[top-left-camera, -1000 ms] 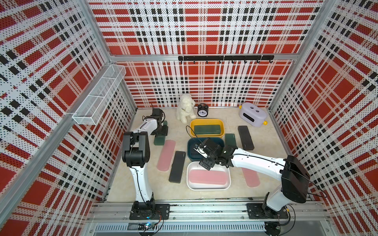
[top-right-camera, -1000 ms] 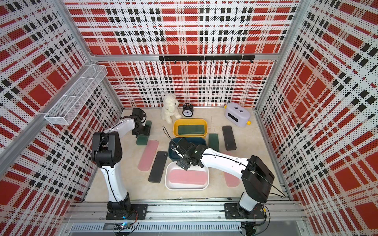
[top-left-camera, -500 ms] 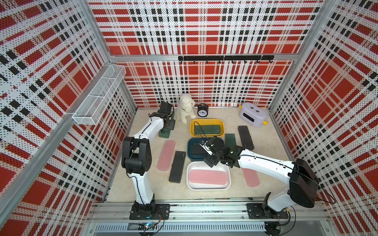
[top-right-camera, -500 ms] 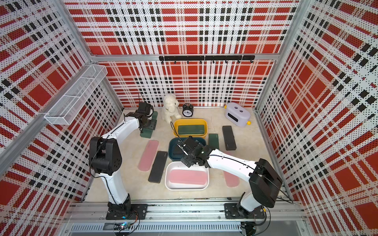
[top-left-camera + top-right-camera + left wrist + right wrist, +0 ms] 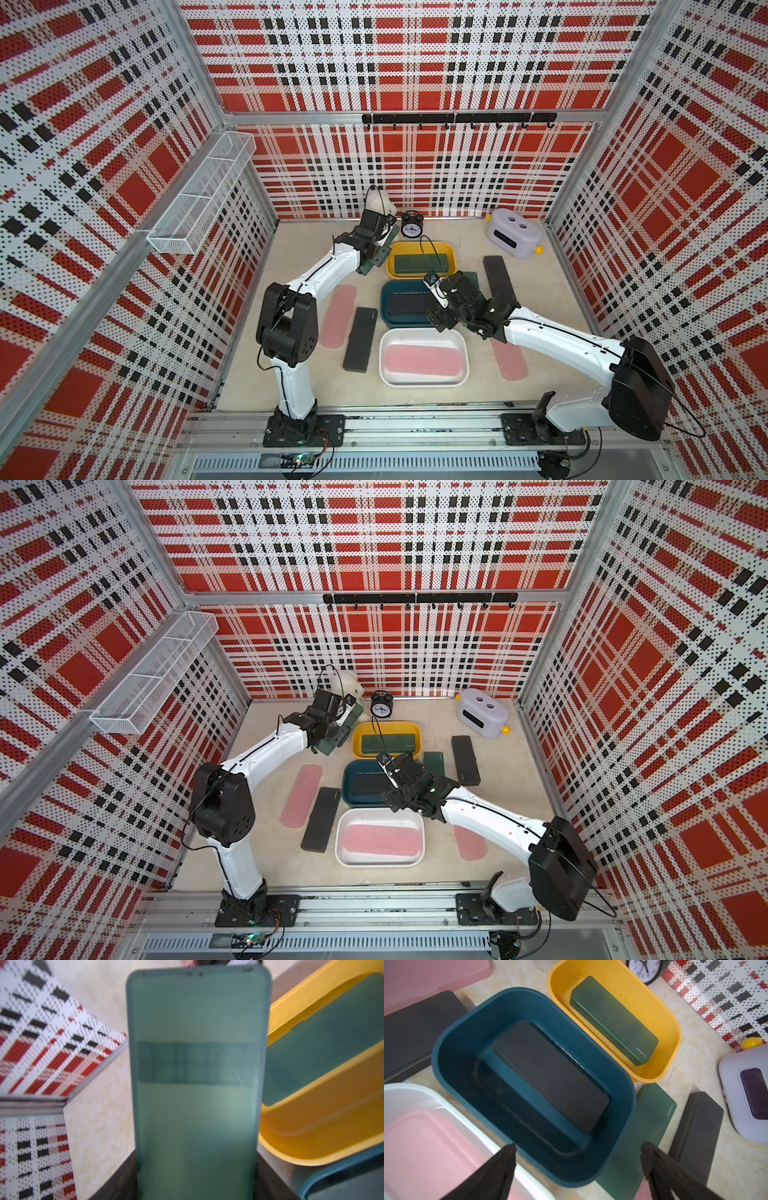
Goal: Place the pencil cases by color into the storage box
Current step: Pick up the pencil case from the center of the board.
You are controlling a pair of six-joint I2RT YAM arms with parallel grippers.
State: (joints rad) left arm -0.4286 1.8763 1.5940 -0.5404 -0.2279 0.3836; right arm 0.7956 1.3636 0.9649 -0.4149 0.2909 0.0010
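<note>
One green case (image 5: 195,1084) is clamped around its middle in your left fingers (image 5: 118,1185), held clear of the bench (image 5: 99,1126) just beside the yellow tub (image 5: 311,1126), likely because that tub already holds the stored green case (image 5: 332,1032) and colours go together. Its long axis runs straight through the fingers toward the back wall (image 5: 415,166), crosswise to the tub's length, so you will probably need a turn before lowering. Your right fingers (image 5: 500,1167) stand wide apart and empty above the blue tub (image 5: 508,996) and its black case (image 5: 550,1076)
</note>
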